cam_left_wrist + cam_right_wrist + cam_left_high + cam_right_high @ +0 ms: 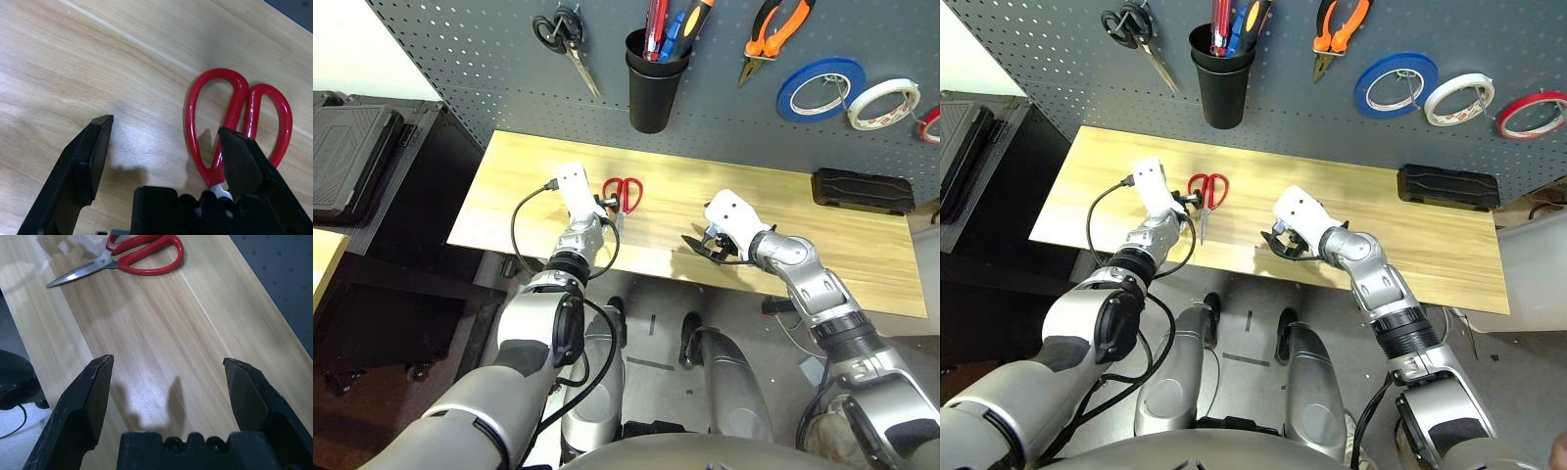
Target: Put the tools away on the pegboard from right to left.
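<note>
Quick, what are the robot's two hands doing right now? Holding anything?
Left gripper: open, holding nothing, right at the red scissors.
Right gripper: open, empty, over the table.

Hidden and cut-off parts

The red-handled scissors (234, 117) have their blades covered by the left end effector (164, 147) in its wrist view; the red tape ring (931, 124) is cut by the picture's right edge.
</note>
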Controlling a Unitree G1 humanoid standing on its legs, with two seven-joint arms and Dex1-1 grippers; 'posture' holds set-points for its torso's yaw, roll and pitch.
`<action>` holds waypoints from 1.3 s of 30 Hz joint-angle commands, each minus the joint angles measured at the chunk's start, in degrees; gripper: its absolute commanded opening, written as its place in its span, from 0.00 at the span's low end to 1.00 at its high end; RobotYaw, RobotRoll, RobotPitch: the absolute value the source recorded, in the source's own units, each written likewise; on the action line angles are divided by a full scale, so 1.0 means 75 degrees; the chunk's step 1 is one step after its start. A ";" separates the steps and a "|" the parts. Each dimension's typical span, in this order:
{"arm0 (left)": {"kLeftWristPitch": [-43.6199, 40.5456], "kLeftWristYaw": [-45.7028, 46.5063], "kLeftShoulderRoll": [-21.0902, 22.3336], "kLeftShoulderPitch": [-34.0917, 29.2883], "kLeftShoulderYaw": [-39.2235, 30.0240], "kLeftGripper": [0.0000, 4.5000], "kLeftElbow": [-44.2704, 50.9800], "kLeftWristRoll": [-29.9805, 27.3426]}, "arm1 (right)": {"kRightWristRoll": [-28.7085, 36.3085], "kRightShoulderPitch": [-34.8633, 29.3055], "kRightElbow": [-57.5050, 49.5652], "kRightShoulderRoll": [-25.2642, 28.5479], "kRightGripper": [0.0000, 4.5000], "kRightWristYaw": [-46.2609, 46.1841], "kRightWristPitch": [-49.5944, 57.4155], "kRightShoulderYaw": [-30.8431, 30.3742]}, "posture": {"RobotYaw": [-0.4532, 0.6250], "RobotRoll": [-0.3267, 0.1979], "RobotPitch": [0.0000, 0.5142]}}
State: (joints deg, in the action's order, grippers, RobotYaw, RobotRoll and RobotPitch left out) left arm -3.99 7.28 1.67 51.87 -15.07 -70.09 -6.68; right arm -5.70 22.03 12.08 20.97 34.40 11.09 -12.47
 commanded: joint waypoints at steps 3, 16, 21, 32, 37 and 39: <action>-0.0490 0.0110 -0.0023 -0.0081 0.0171 1.00 -0.0463 0.0180 | -0.0030 -0.0029 0.0066 0.0087 1.00 0.0053 0.0007 -0.0020 | 0.62 0.62 0.62; -0.0840 0.0190 -0.0081 -0.0251 0.0451 0.38 -0.0632 0.0504 | 0.0075 0.0045 -0.0220 0.0226 1.00 0.0412 0.0000 -0.0033 | 0.58 0.62 0.59; -0.0700 0.0001 -0.0121 -0.0295 0.0471 0.01 -0.0532 0.0509 | 0.0074 0.0020 -0.0170 0.0234 1.00 0.0444 -0.0104 -0.0026 | 0.59 0.62 0.59; 0.0513 -0.1101 -0.0266 -0.1093 0.0417 0.01 0.1133 0.0055 | 0.0253 0.0297 0.0366 0.0127 1.00 0.0374 -0.0712 0.0186 | 0.62 0.62 0.56; 0.0492 -0.1665 -0.0439 -0.2443 0.0594 0.01 0.4174 -0.0305 | 0.0677 0.0422 0.0749 0.0222 1.00 0.0586 -0.1359 0.0539 | 0.64 0.62 0.56; 0.0181 -0.1760 -0.0460 -0.3051 0.0687 0.01 0.5517 -0.0451 | 0.0872 0.0455 0.0897 0.0309 1.00 0.0805 -0.1666 0.0669 | 0.66 0.62 0.56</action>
State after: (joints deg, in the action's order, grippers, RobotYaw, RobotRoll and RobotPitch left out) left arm -0.78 -5.03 -1.34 31.79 -10.67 -34.88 -8.95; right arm -0.55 26.19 17.30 22.37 38.90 0.56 -8.54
